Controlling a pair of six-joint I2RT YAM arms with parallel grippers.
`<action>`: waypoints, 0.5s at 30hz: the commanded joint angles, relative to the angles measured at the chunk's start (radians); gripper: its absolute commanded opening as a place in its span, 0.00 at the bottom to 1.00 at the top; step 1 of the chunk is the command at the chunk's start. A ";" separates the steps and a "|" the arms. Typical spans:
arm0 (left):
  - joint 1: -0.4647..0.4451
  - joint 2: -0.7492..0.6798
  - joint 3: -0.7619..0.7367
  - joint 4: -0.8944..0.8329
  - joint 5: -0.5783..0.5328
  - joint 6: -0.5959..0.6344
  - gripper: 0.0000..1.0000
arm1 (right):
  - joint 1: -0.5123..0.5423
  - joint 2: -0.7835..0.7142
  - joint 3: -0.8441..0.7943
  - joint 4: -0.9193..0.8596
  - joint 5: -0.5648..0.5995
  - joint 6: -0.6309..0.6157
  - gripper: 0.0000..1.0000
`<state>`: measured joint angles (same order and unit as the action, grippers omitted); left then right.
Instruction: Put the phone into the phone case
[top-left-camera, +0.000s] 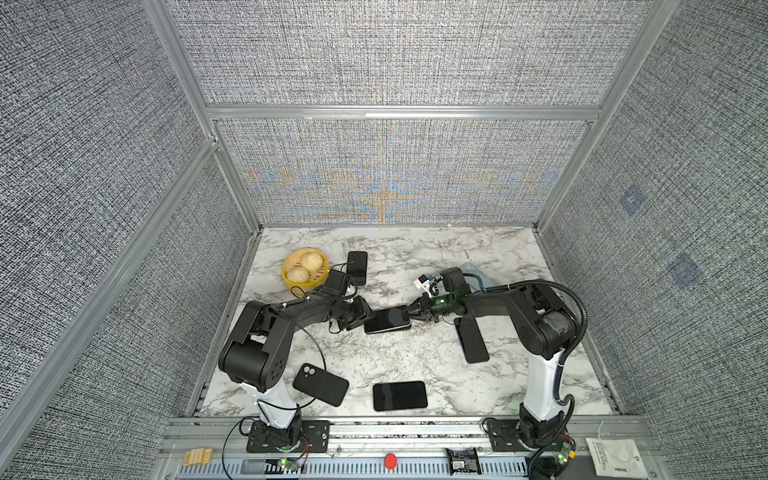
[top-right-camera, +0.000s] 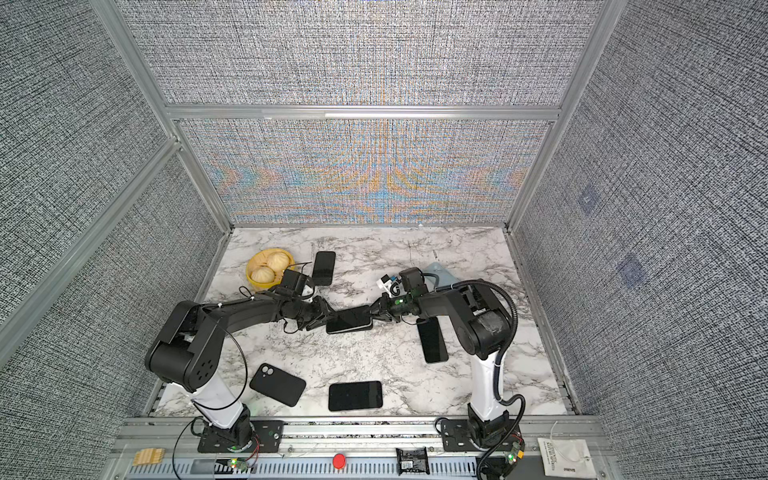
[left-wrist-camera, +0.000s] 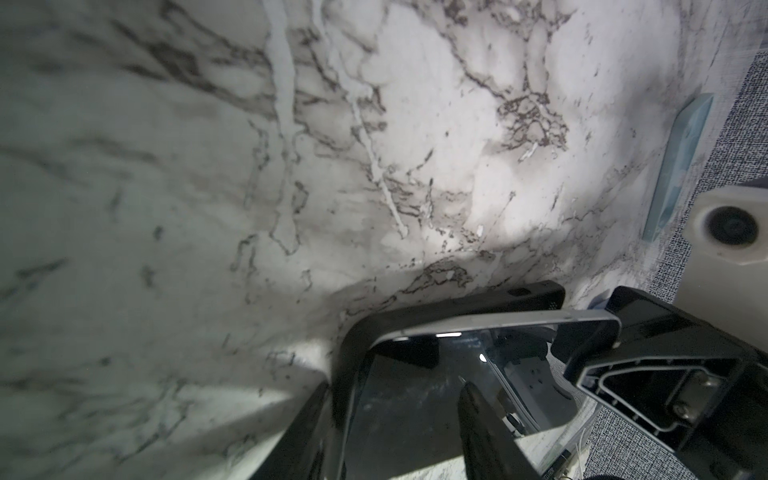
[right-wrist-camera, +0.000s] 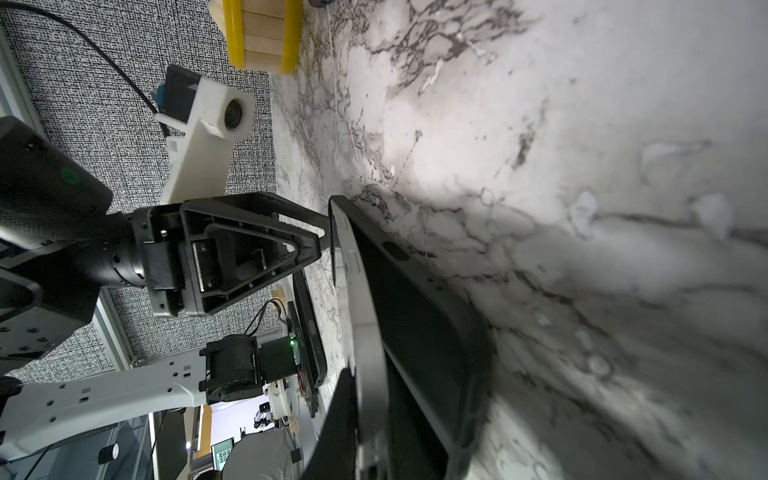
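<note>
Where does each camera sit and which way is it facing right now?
Both top views: high at the front, looking down on the table; both arms show.
Left wrist: on the left arm, looking past the left pincer at phone and case; right pincer shows.
Right wrist: on the right arm, facing the left pincer across the phone.
Shared: both wrists see phone and case.

Yellow steamer basket (top-left-camera: 297, 286) recorded on marble table (top-left-camera: 415, 257); two buns (top-left-camera: 311, 261) held inside it. Pale blue flat item (top-left-camera: 477, 270) noted well right of the basket.
</note>
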<state>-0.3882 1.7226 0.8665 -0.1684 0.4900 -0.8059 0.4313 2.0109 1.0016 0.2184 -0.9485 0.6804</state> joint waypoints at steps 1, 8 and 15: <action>-0.001 -0.004 -0.003 0.009 0.039 -0.006 0.50 | 0.010 0.009 0.024 -0.160 0.098 -0.056 0.13; -0.001 -0.013 -0.010 0.011 0.038 -0.007 0.50 | 0.009 0.016 0.059 -0.228 0.102 -0.105 0.31; -0.001 -0.032 -0.013 0.000 0.027 0.001 0.50 | -0.001 -0.007 0.106 -0.338 0.111 -0.166 0.45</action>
<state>-0.3904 1.7012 0.8539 -0.1638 0.5163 -0.8158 0.4313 2.0171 1.0981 -0.0288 -0.8734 0.5591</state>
